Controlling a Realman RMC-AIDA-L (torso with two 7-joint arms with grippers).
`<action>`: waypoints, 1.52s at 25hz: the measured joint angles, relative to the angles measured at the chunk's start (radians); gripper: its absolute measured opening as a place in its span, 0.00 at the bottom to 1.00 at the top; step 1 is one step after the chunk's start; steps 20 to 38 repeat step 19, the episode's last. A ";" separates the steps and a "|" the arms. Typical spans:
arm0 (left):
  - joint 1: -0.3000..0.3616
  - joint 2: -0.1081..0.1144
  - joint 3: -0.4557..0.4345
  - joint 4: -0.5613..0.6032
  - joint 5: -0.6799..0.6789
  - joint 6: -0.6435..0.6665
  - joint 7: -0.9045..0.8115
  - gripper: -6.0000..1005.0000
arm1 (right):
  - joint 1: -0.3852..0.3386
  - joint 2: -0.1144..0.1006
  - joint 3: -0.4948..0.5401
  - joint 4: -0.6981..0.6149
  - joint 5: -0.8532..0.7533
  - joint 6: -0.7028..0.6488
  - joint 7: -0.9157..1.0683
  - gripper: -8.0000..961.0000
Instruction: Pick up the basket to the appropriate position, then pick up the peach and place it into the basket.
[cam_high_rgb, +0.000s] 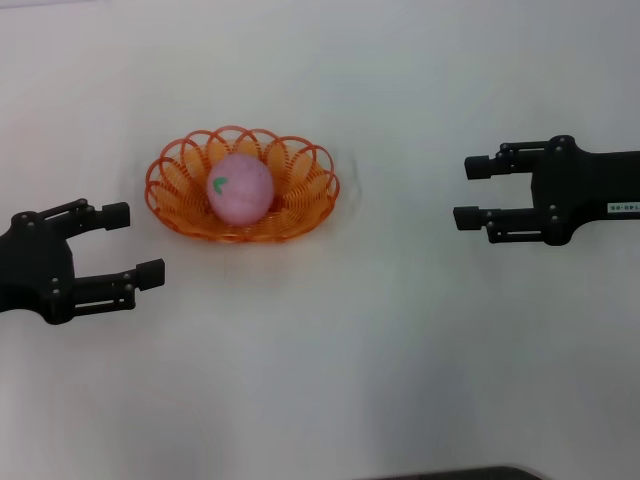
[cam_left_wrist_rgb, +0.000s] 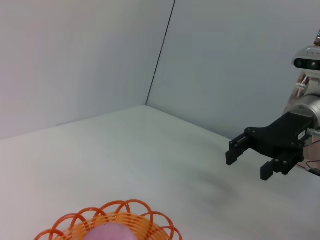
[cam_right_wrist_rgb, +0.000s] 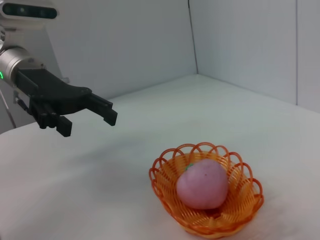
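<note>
The orange wire basket (cam_high_rgb: 300, 188) stands on the white table, left of centre and toward the back. The pink peach (cam_high_rgb: 240, 189) with a green leaf mark lies inside it. Both show in the right wrist view, basket (cam_right_wrist_rgb: 165, 192) and peach (cam_right_wrist_rgb: 202, 184), and the basket rim (cam_left_wrist_rgb: 125, 210) with the peach top (cam_left_wrist_rgb: 111, 233) shows in the left wrist view. My left gripper (cam_high_rgb: 140, 243) is open and empty, to the left of the basket and nearer the front. My right gripper (cam_high_rgb: 467, 192) is open and empty, far to the right of the basket.
The white table (cam_high_rgb: 360, 340) ends at grey walls that meet in a corner (cam_left_wrist_rgb: 155, 70) behind it. A dark edge (cam_high_rgb: 460, 473) shows at the table's front. The left gripper (cam_right_wrist_rgb: 90, 117) shows in the right wrist view, and the right gripper (cam_left_wrist_rgb: 247, 162) in the left wrist view.
</note>
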 joint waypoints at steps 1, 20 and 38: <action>0.000 0.000 0.000 0.000 0.000 0.000 0.000 0.88 | 0.002 0.001 0.000 0.001 -0.002 0.000 0.000 0.72; 0.000 -0.003 0.005 -0.004 0.000 0.000 0.000 0.88 | 0.018 0.005 -0.004 0.001 -0.009 0.010 0.001 0.72; 0.000 -0.003 0.005 -0.004 0.000 0.000 0.000 0.88 | 0.018 0.005 -0.004 0.001 -0.009 0.010 0.001 0.72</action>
